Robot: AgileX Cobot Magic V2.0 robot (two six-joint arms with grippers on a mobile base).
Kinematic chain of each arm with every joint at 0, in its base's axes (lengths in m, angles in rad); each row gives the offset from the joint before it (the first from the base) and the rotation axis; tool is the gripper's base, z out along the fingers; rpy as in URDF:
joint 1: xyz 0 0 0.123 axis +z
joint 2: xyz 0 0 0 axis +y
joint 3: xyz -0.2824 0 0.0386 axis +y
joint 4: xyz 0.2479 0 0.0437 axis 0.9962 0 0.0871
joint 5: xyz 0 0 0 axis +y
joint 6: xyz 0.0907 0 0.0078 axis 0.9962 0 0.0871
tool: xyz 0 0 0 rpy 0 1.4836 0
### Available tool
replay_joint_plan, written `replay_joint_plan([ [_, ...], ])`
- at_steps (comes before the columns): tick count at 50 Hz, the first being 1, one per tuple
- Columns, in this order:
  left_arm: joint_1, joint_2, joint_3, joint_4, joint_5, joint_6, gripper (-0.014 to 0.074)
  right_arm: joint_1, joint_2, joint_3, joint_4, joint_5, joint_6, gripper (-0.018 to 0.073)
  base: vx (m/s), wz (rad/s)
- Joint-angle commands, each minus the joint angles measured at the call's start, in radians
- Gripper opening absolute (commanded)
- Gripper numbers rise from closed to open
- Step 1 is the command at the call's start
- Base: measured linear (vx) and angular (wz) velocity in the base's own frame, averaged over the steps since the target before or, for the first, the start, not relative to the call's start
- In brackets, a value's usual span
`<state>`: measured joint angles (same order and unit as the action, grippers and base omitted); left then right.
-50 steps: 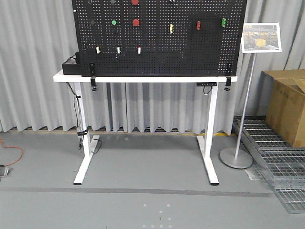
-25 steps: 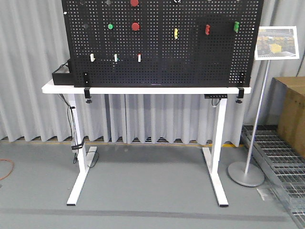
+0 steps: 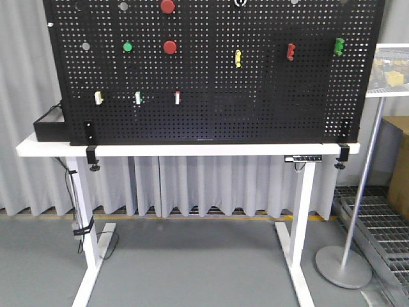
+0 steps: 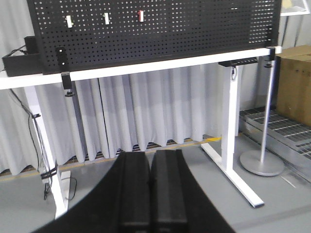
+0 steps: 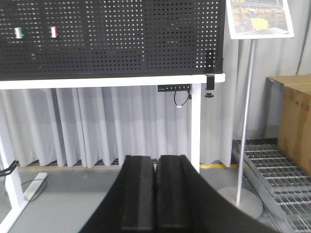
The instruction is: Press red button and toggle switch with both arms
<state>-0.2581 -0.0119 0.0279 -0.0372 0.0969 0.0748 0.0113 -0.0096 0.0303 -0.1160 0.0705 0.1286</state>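
A black pegboard stands on a white table. It carries two round red buttons, a green button and three small toggle switches. The switches also show in the left wrist view and two in the right wrist view. My left gripper is shut and empty, low and well short of the table. My right gripper is shut and empty, likewise low. Neither arm shows in the front view.
Yellow, red and green handles sit on the board's right half. A black box lies at the table's left end. A sign stand, a cardboard box and a floor grating are on the right.
The front view has drawn closer to the pegboard, which now looks larger and fills the upper frame; the table has dropped lower in view.
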Motion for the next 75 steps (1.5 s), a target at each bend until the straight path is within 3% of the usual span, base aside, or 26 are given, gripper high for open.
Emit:
replay_joint_plan([
  [1,0.001,-0.014,0.026,-0.003,-0.079,-0.008,0.0002,-0.005,-0.018,0.012,-0.01,-0.082,-0.002,-0.0003,0.47,-0.03],
  [75,0.001,-0.014,0.026,-0.003,-0.079,-0.008,0.0002,-0.005,-0.018,0.012,-0.01,-0.081,-0.002,-0.0003,0.4,0.01],
])
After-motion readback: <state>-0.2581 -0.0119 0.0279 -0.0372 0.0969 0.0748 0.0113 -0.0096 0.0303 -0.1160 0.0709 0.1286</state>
